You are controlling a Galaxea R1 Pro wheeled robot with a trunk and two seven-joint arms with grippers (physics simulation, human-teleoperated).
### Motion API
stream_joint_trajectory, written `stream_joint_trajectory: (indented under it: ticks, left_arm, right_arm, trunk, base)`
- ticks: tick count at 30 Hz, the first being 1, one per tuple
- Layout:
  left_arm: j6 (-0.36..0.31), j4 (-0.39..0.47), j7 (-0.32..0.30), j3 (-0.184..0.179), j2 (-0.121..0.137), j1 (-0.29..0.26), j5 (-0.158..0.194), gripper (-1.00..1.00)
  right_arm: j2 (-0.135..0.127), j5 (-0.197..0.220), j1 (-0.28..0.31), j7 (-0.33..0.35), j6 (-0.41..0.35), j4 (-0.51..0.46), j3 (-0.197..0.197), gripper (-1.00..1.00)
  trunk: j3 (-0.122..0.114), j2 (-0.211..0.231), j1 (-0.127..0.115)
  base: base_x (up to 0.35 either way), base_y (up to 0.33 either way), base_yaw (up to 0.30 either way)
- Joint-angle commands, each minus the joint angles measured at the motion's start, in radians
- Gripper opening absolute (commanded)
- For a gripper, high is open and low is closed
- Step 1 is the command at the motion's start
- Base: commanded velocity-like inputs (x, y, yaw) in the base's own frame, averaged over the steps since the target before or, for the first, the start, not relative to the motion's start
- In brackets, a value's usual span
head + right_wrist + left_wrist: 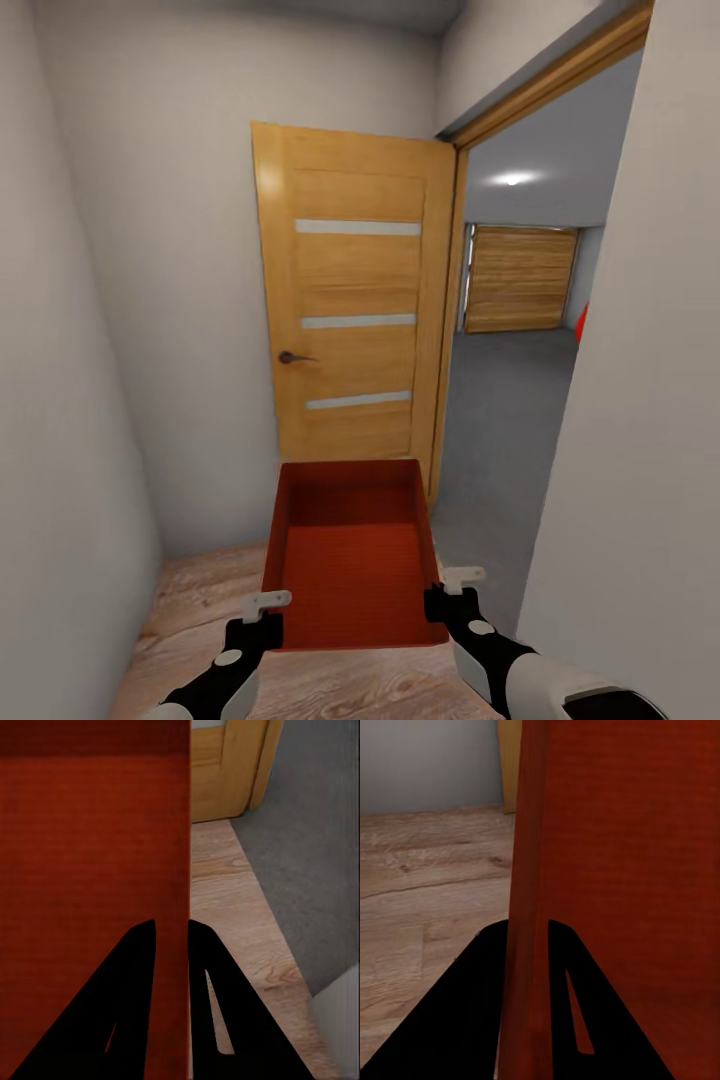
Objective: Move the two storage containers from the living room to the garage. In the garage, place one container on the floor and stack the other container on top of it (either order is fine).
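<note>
One red-orange storage container (352,560) hangs between two pincers: the left gripper (262,612) is clamped on its left wall (526,945), the right gripper (450,592) on its right wall (184,945). Ahead stands one striped wooden door (355,300), open; beyond the right pincer lies the grey garage floor (500,440).

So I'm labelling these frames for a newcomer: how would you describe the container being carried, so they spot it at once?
Find the open wooden door with three pale stripes at the end of the wood-floored hall. Just below it, an open-top red-orange storage container is held between the left end effector and right end effector, each clamped on a side wall. It is the only red box in full view.
</note>
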State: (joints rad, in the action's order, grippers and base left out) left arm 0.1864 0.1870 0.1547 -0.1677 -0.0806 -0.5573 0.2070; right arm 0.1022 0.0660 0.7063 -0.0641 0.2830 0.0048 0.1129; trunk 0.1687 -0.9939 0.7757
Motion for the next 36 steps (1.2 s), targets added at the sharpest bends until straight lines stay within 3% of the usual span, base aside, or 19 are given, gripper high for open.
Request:
stream_joint_trajectory:
  ticks: [1, 8, 18, 36]
  left_arm:
    - [0.042, 0.003, 0.012, 0.002, 0.001, -0.001, -0.001, -1.00]
    - [0.041, 0.002, 0.014, 0.002, 0.001, -0.001, -0.001, -1.00]
    - [0.038, 0.002, 0.014, 0.002, 0.001, -0.001, -0.001, -1.00]
    - [0.036, 0.002, 0.013, 0.001, 0.001, -0.001, -0.003, -1.00]
  right_arm:
    - [-0.001, 0.031, 0.001, -0.004, 0.005, 0.004, -0.013, -1.00]
    - [-0.001, 0.030, 0.001, -0.002, 0.005, 0.004, -0.013, -1.00]
    - [-0.001, 0.030, 0.001, -0.002, 0.005, 0.004, -0.013, -1.00]
    - [0.000, 0.031, 0.001, -0.005, 0.005, 0.004, -0.013, -1.00]
  trunk:
    - [0.001, -0.001, 0.000]
    - [0.001, -0.001, 0.000]
    - [0.001, -0.001, 0.000]
    - [0.001, -0.001, 0.000]
  base:
    - [0.000, 0.000, -0.282]
    - [0.049, 0.007, -0.282]
    - [0.279, 0.135, -0.263]
    - [0.304, 0.166, -0.027]
